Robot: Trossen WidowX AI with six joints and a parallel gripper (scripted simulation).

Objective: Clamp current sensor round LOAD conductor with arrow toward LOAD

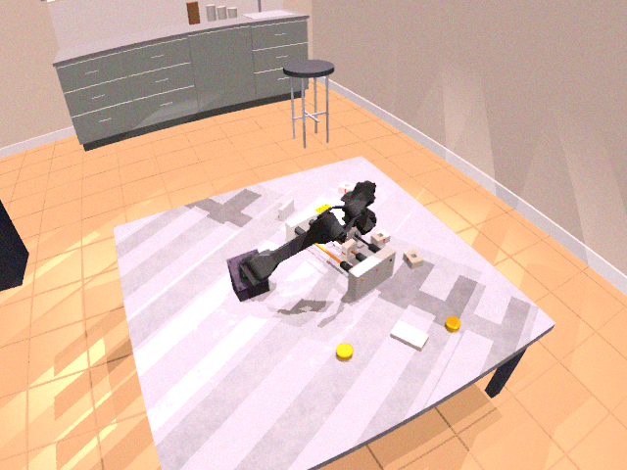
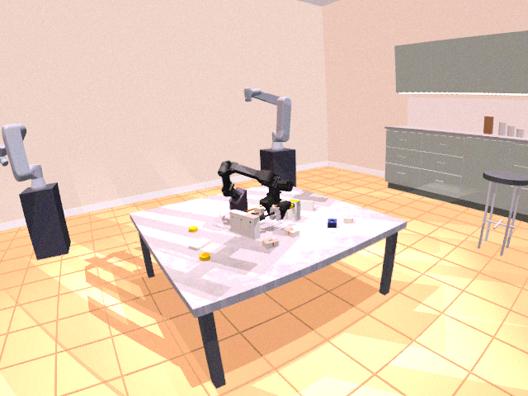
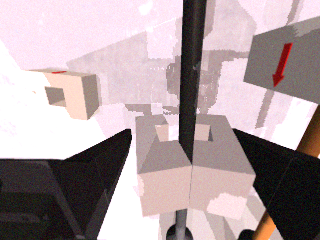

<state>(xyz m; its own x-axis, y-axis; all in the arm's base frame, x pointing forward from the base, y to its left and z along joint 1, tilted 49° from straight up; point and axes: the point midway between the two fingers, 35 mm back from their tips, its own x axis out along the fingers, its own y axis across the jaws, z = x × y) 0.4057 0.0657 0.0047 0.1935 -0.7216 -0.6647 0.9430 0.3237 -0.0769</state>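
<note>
Striped light and grey shadow cross the pale tabletop [image 1: 227, 364] [image 2: 298, 256], which stands on a tiled floor [image 1: 167, 166] [image 2: 298, 332]. The gripper [image 1: 357, 233] [image 2: 279, 210] [image 3: 179, 133] is open, its two fingers spread apart on opposite sides of the split-core current sensor [image 3: 220, 165]. In the wrist view, the sensor is located between the fingertips, at the black conductor [image 3: 192, 65]. Its two halves meet along a seam on the near face, in line with the conductor. Latch engagement cannot be determined, and no arrow is readable on the visible faces.

To the right of the gripper in the wrist view, a grey block with a red arrow [image 3: 285, 65] is positioned near an orange conductor [image 3: 311, 135]. To the left, a beige block with a square opening [image 3: 75, 95] is set well apart from the fingers.

In the exterior view, the upright end panel [image 1: 371, 275] [image 2: 244, 223] stands on the camera side of the gripper. To the left of that panel, well apart from the gripper, are two yellow discs [image 1: 344, 351] [image 2: 193, 228] and a flat white slab [image 1: 409, 335] [image 2: 199, 244]. A dark blue block [image 2: 332, 223] rests on the tabletop, also apart from the gripper.
</note>
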